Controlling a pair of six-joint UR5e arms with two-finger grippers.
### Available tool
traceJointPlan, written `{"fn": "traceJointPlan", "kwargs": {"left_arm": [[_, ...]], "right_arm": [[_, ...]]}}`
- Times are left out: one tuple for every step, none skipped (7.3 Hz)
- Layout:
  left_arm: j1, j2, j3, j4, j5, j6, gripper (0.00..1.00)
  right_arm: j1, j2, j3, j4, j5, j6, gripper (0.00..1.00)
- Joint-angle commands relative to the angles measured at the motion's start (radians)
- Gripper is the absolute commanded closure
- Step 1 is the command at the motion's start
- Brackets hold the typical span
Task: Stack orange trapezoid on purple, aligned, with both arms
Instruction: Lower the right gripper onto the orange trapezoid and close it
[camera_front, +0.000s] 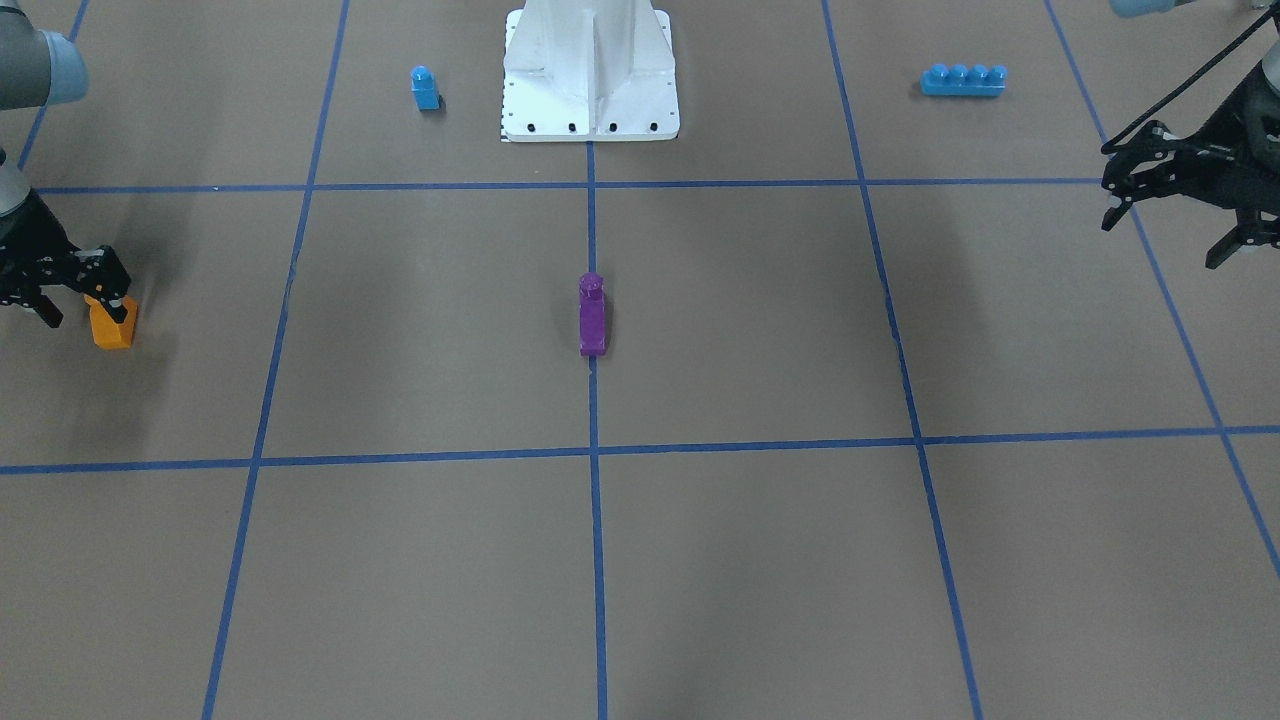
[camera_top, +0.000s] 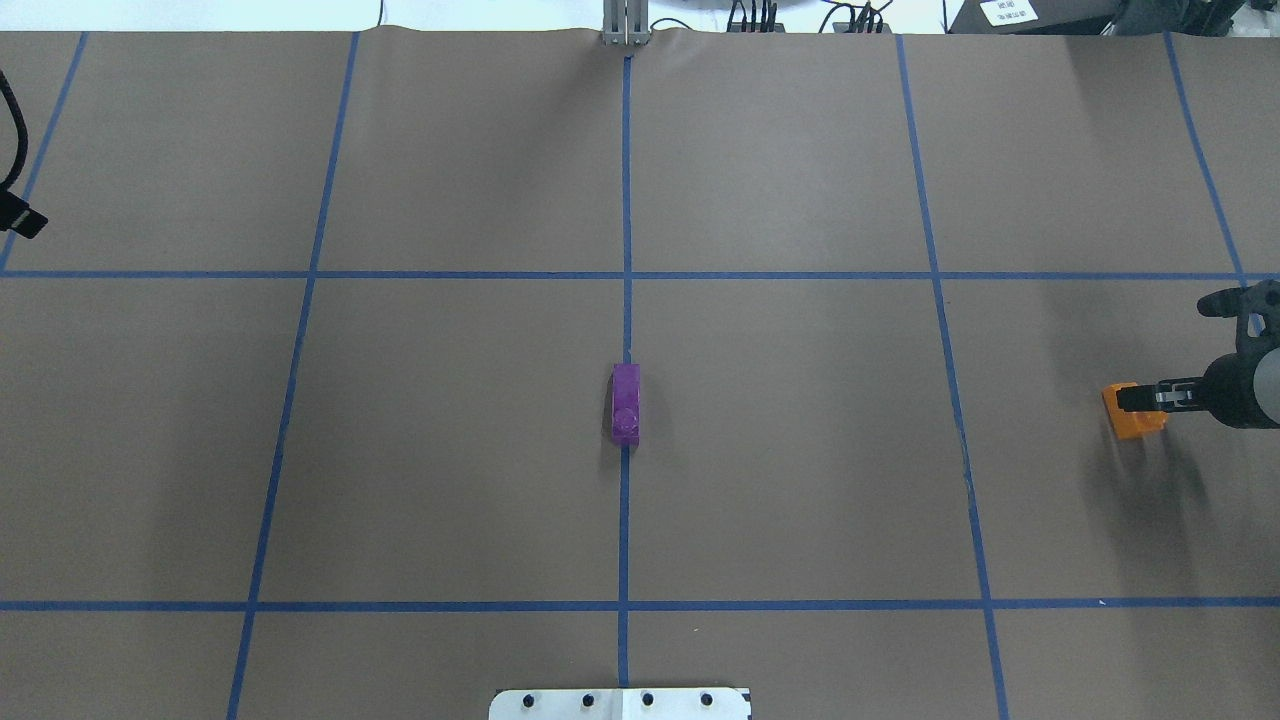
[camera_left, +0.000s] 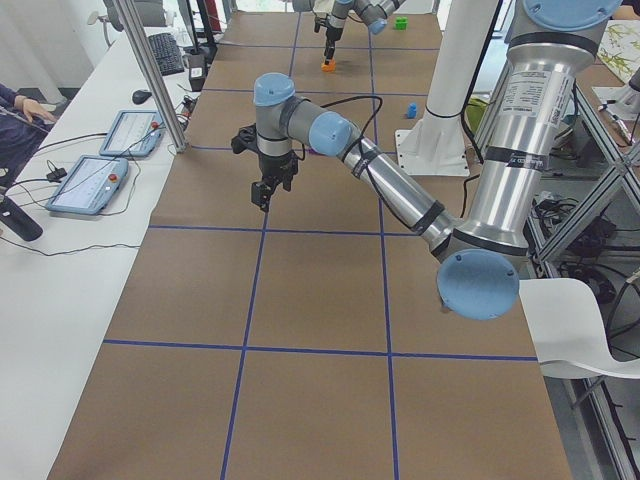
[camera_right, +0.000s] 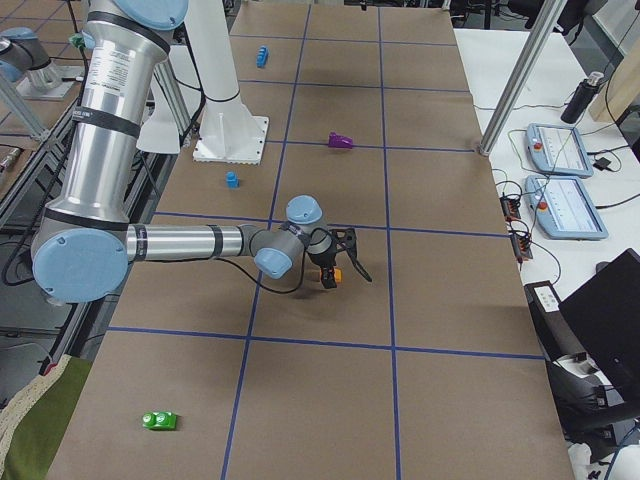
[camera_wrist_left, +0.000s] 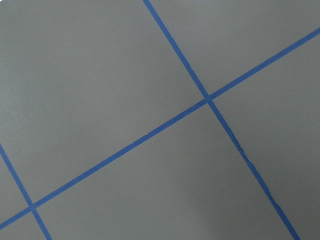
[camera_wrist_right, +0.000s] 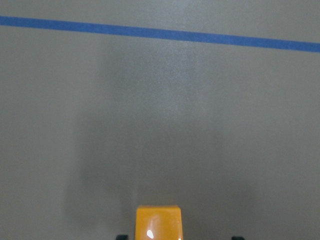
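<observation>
The right gripper (camera_front: 76, 305) stood spread around the orange trapezoid (camera_front: 112, 325), whose top was hidden behind a fingertip.
The left gripper (camera_front: 1168, 236) hung with jaws apart, partly cropped by the frame's edge; the purple block (camera_front: 592, 320) lay mid-table.

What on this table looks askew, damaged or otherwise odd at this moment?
Nothing serious. The purple block lies flat on the centre tape line. The orange trapezoid, at the right gripper, looks slightly skewed. In the left wrist view, one blue tape line has a ragged, dark edge, perhaps lifted.
</observation>
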Motion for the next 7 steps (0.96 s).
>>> {"fn": "traceJointPlan", "kwargs": {"left_arm": [[0.001,-0.002,0.002,0.000,0.000,-0.002,0.00],[0.001,0.000,0.003,0.000,0.000,-0.002,0.00],[0.003,-0.002,0.002,0.000,-0.002,-0.005,0.00],[0.003,-0.002,0.002,0.000,0.000,-0.006,0.00],[0.003,-0.002,0.002,0.000,0.000,-0.005,0.00],[0.003,-0.002,0.002,0.000,-0.002,-0.005,0.00],[0.001,0.000,0.005,0.000,-0.002,-0.005,0.00]], "right_arm": [[-0.020,0.003,0.001,0.002,0.000,-0.001,0.39],[-0.026,0.004,0.001,0.002,0.000,-0.003,0.39],[-0.027,0.004,0.001,0.002,0.000,-0.009,0.41],[-0.032,0.004,0.002,0.002,0.000,-0.012,0.46],[-0.034,0.003,0.002,0.002,0.000,-0.012,0.58],[-0.034,0.003,0.005,0.000,0.002,-0.015,0.99],[-0.034,0.003,0.014,0.000,0.002,-0.015,1.00]]}}
